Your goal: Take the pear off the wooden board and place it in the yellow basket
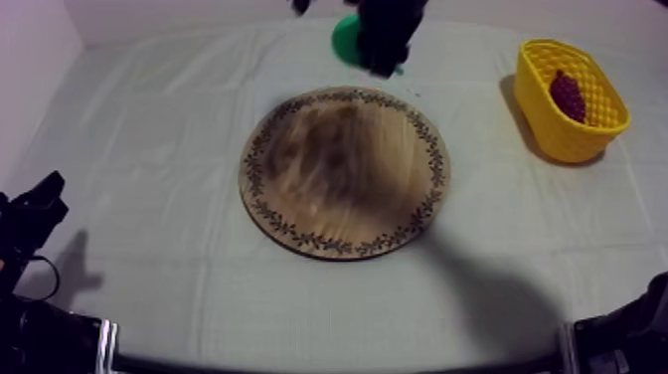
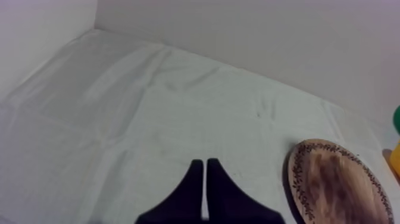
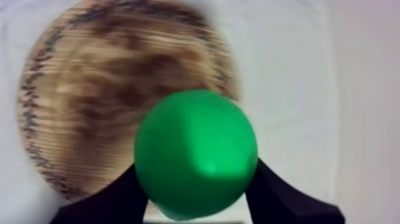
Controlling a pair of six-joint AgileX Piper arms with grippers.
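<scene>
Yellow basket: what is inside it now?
A bunch of grapes lies inside the yellow basket. Its near wall hides part of the floor. The pear is outside, in the right gripper.

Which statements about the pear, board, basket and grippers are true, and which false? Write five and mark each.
1. The right gripper is shut on the pear. True.
2. The pear lies in the yellow basket. False: the right gripper holds it up, outside the basket.
3. No fruit lies on the wooden board. True.
4. The left gripper is open. False: it is shut on nothing.
5. The yellow basket holds a banana. False: it holds a bunch of grapes.
</scene>
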